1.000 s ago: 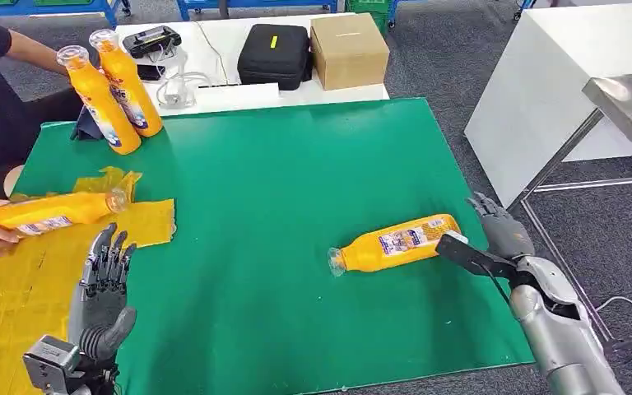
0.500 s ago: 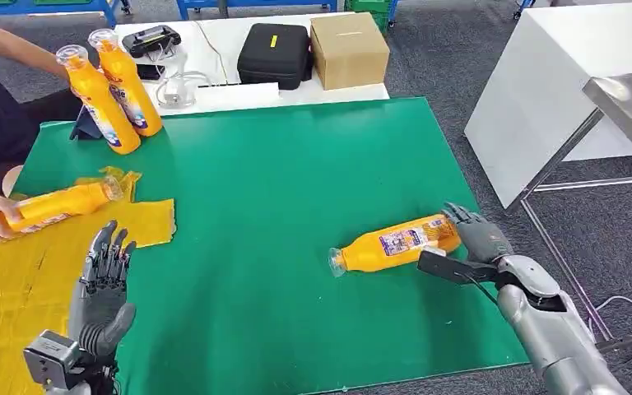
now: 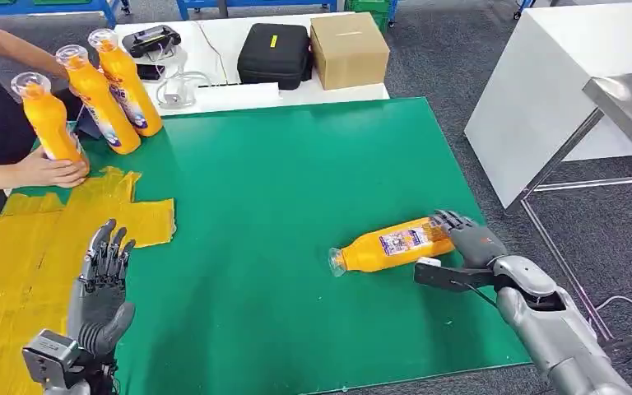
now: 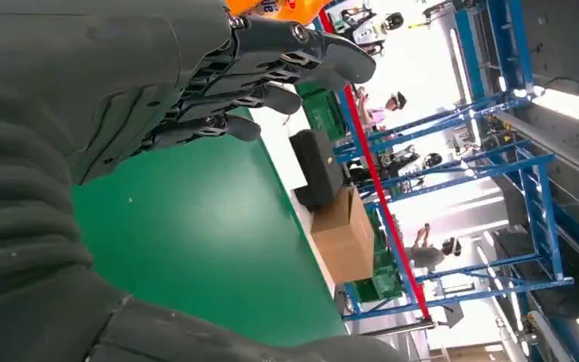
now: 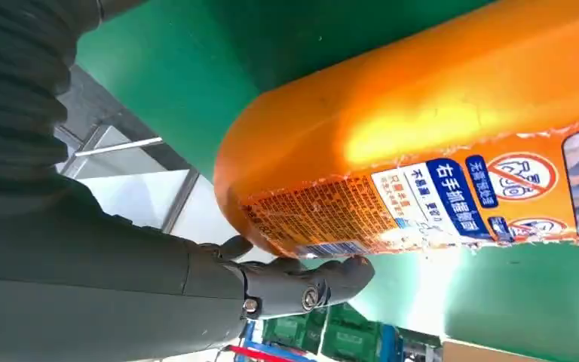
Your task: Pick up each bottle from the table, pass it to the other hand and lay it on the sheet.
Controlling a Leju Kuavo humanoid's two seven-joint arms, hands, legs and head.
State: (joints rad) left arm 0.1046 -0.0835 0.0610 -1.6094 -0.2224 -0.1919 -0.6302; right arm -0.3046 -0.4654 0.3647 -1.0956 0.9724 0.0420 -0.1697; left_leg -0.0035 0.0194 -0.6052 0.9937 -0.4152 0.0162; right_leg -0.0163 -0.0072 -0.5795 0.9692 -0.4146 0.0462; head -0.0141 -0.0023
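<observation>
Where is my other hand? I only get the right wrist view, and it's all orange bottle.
Observer: Your left hand hovers, holding nothing, beside the yellow sheet.
Operator: Is my bottle standing up?
Observer: No, the lying bottle is on its side on the green mat, with your right hand at its base.
Operator: Is anybody else there?
Observer: A person's hand steadies an upright bottle by the sheet's far end.

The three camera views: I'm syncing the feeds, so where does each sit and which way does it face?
Head view: high on the body, looking down at the green table; both arms show.
Left wrist view: behind the left hand, facing across the table toward the cardboard box.
Right wrist view: behind the right hand, against the lying bottle.
Shared: box, bottle, table.
</observation>
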